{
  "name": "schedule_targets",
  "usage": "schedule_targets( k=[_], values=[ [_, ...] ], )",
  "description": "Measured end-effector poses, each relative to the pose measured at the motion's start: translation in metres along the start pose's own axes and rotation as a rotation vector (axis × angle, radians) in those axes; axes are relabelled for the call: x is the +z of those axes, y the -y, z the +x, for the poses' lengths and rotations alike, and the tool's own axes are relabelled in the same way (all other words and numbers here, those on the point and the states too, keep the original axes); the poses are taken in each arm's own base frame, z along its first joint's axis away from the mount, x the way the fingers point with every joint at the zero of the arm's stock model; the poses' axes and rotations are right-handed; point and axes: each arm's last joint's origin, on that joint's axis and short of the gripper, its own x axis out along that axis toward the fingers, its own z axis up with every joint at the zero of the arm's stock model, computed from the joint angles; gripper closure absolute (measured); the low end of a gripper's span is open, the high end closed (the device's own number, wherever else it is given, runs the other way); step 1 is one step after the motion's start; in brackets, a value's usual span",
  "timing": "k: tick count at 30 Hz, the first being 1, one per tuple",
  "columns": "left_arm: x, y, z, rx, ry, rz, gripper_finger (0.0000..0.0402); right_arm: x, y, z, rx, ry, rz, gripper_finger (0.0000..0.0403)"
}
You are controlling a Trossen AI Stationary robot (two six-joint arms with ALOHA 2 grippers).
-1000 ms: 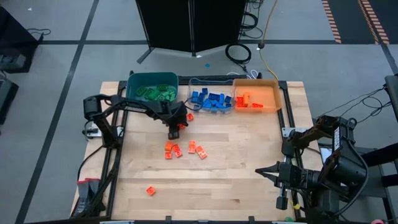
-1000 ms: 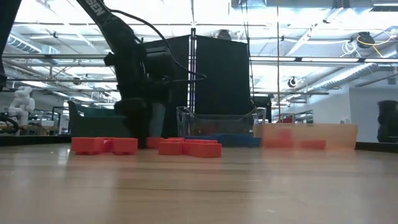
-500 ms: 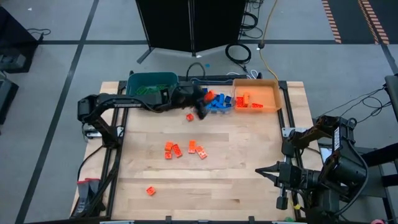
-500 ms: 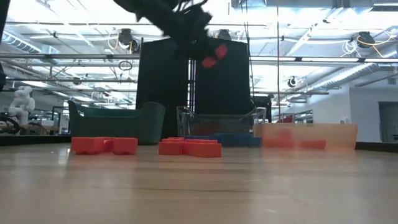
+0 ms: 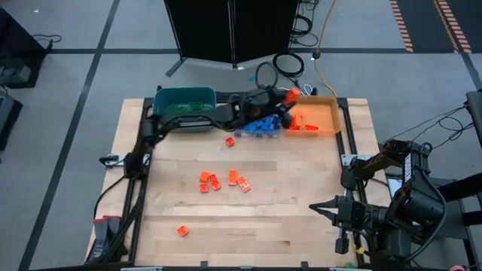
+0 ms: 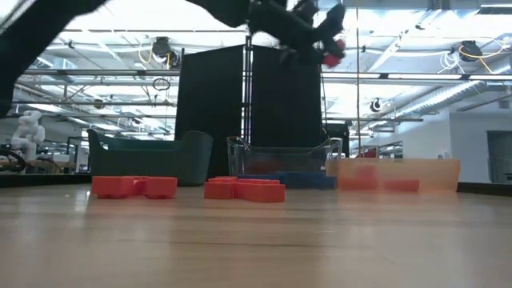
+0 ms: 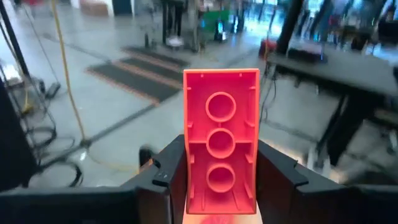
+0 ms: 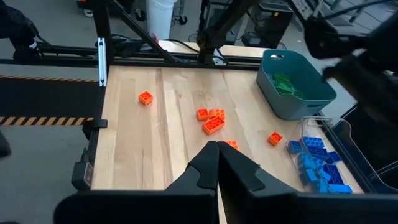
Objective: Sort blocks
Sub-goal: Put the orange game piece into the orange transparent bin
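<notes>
**Orange-red brick held aloft at the orange bin's edge**

Three bins [image 5: 184, 102] stood in a row along the table's far edge: the teal bin on the left holding green bricks, the clear bin [image 5: 256, 126] in the middle holding a pile of blue blocks [image 5: 260, 125] too jumbled to count, and the orange bin [image 5: 312, 114] on the right with about three orange-red bricks inside.

On the open wooden table [image 5: 301, 181] lay seven loose orange-red blocks — one alone in front of the clear bin [image 5: 230, 141], a cluster of five near the centre [image 5: 224, 181], and one by itself toward the near left corner [image 5: 181, 231].

The left gripper [image 5: 285, 98] was stretched across the clear bin, raised well above the table, at the orange bin's left rim. Its fingers [image 7: 273, 171] were clamped on an eighth orange-red brick [image 7: 221, 140] — the brick stood on end between them, hollow underside facing the wrist camera, its upper half clear of the fingertips.

The right gripper [image 8: 217, 149] waited above the right part of the table, its fingers pressed together with nothing between them.
</notes>
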Motion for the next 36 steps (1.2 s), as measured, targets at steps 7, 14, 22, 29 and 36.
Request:
schedule_targets(
  k=[7, 14, 22, 29, 36],
  values=[
    [-0.001, 0.009, 0.047, 0.049, 0.083, -0.022, 0.0264, 0.000, 0.000, 0.000, 0.006, -0.005, 0.000, 0.0403],
    [-0.025, 0.013, 0.078, 0.096, 0.086, -0.024, 0.0264, 0.000, 0.000, -0.001, 0.007, -0.005, -0.013, 0.0403],
    [-0.058, 0.002, 0.093, 0.149, -0.007, -0.070, 0.0264, 0.000, 0.000, 0.000, 0.006, -0.005, -0.044, 0.0403],
    [-0.075, -0.002, 0.101, 0.157, -0.021, -0.093, 0.0264, 0.000, 0.000, 0.000, 0.006, -0.005, -0.045, 0.0403],
    [-0.090, -0.004, 0.106, 0.174, -0.060, -0.079, 0.0264, 0.000, 0.000, 0.000, 0.006, -0.005, -0.045, 0.0403]
  ],
)
